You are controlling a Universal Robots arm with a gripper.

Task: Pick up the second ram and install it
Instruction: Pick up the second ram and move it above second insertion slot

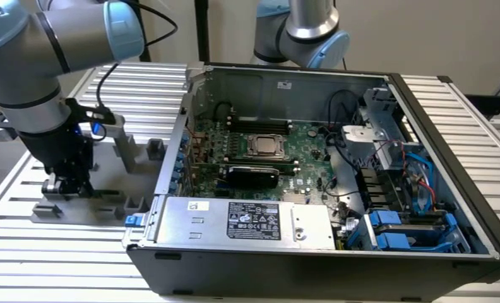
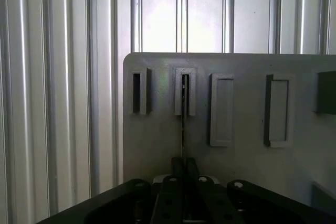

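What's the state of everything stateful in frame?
gripper: shut on the second ram
second ram: on edge in its fixture slot, not lifted out
neighbouring fixture slot: empty
computer case: open, side panel off
processor socket: processor seated, no cooler on it

You have a table (image 1: 56, 252) of pale grey ribbed aluminium slats stretching out on every side, and in the wrist view the slats (image 2: 52, 103) catch bright streaks. Behind the table you see a plain beige wall (image 1: 427, 31) with a black post (image 1: 201, 25) standing upright before it. The light is soft and even, with faint shadows.
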